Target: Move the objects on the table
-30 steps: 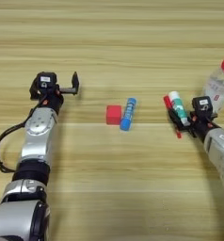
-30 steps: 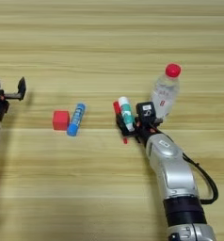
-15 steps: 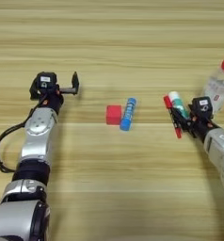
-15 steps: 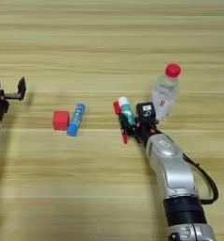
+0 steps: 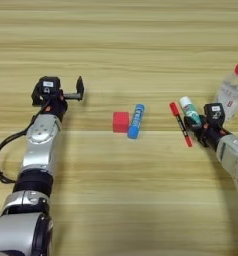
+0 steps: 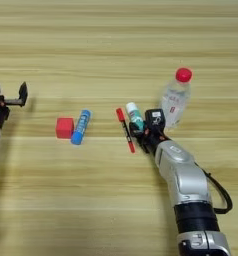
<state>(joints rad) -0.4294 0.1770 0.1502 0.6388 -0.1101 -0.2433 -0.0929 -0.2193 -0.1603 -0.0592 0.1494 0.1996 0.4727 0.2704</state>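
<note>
A light wooden table [image 5: 121, 45] fills the view. The right gripper [image 6: 139, 131] is clamped on the glue stick [image 6: 134, 116], beside the red marker [image 6: 125, 129], whose length runs near-to-far. The left gripper [image 5: 66, 95], fingers apart, sits far left.

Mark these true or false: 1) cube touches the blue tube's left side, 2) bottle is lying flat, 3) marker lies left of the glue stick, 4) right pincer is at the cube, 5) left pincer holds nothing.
1) The cube sits just left of the blue tube, touching or nearly so. True.
2) The bottle is lying flat. False: it stands upright, red cap on top.
3) The marker lies left of the glue stick. True.
4) The right pincer is at the cube. False: it is at the glue stick and marker, well right of the cube.
5) The left pincer holds nothing. True: it is open at far left, apart from everything.
</note>
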